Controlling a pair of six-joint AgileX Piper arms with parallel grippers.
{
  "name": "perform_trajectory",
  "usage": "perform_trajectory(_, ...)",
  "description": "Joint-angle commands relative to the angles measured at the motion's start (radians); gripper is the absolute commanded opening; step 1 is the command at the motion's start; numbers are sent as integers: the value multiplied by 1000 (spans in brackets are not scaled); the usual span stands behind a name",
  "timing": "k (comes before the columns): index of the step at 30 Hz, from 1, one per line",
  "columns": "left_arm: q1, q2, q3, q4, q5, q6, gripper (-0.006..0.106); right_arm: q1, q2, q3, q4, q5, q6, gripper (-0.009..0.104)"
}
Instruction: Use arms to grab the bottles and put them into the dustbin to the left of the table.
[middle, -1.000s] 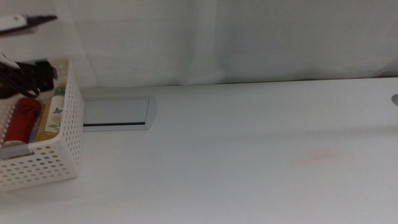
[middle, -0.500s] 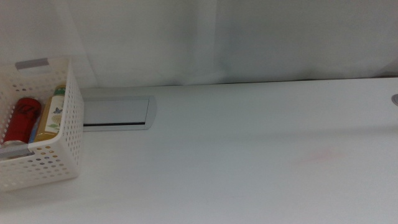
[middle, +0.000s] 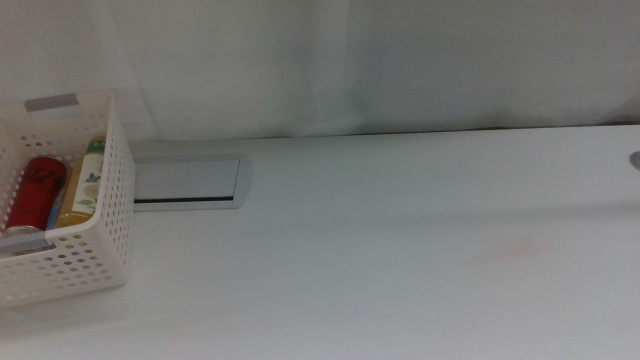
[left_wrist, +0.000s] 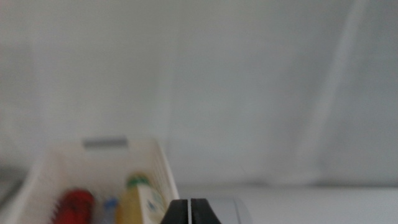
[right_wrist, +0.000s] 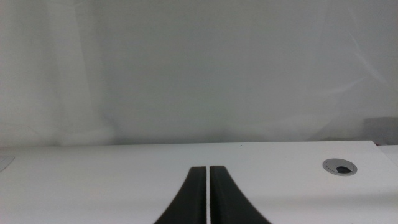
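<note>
1. Middle view: wide white tabletop (middle: 400, 250) bare of bottles; yellow-liquid bottle (middle: 83, 185) already lying lengthwise inside white perforated plastic dustbin (middle: 95, 250), beside a red can (middle: 38, 190).
2. Left wrist view: left gripper (left_wrist: 191, 211) pressed together, empty, just short of the dustbin (nearer arm).
3. Right wrist view: right gripper (right_wrist: 207, 196) pressed together, well apart.

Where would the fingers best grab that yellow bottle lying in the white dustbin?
Probably around the yellow bottle's body, coming from straight above: it lies on its side in the dustbin, whose walls block any sideways approach, and a red container lies close beside it.
</note>
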Motion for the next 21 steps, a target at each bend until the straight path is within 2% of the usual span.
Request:
perform_trajectory(1,-23,-35,78,-119,-36,66,-2,-5,-23,6,-7,-11,-3,-2)
perform_trajectory(3,-25,-41,142,-178,-45,92,-2,-5,-23,6,-7,-11,-3,-2)
perform_trajectory(7,-25,-41,275,-230,-141,116,-2,-5,-23,6,-7,-7,-3,-2)
perform_trajectory(13,-25,-41,461,-230,-316,165,-2,-5,-23,6,-7,0,-3,-2)
perform_trajectory(21,-25,-42,508,-189,-305,169,-2,-3,-23,6,-7,0,-3,-2)
